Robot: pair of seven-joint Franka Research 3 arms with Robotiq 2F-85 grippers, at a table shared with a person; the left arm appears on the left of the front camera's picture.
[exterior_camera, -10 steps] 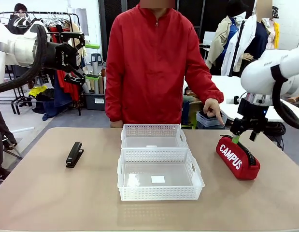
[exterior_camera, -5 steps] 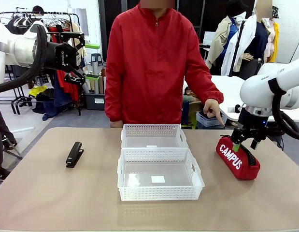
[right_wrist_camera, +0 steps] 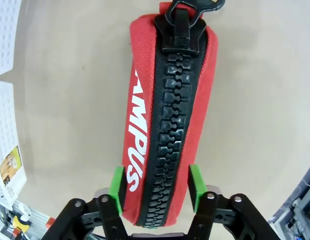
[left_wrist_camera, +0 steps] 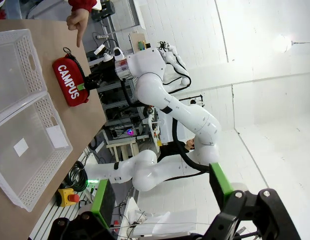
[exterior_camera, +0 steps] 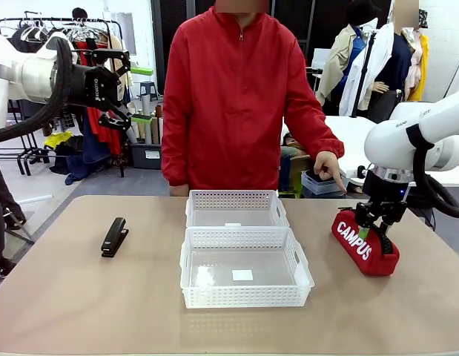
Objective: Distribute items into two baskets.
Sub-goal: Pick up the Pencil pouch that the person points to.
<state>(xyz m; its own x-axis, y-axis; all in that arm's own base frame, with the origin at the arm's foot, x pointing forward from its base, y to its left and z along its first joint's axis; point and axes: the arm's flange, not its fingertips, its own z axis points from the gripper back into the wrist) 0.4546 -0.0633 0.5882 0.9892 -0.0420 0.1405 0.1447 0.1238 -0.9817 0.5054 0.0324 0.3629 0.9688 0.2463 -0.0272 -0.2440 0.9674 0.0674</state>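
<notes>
Front: red pouch (exterior_camera: 365, 242), white CAMPUS lettering, black zip on top, lies on table (exterior_camera: 66, 297) right of baskets (exterior_camera: 244, 298); my right pincer (exterior_camera: 370, 227) astride it.
Left wrist: my left pincer (left_wrist_camera: 162, 192) agape, empty.
Right wrist: green pads (right_wrist_camera: 116, 187) flank pouch sides; clamped or not, cannot tell.
</notes>
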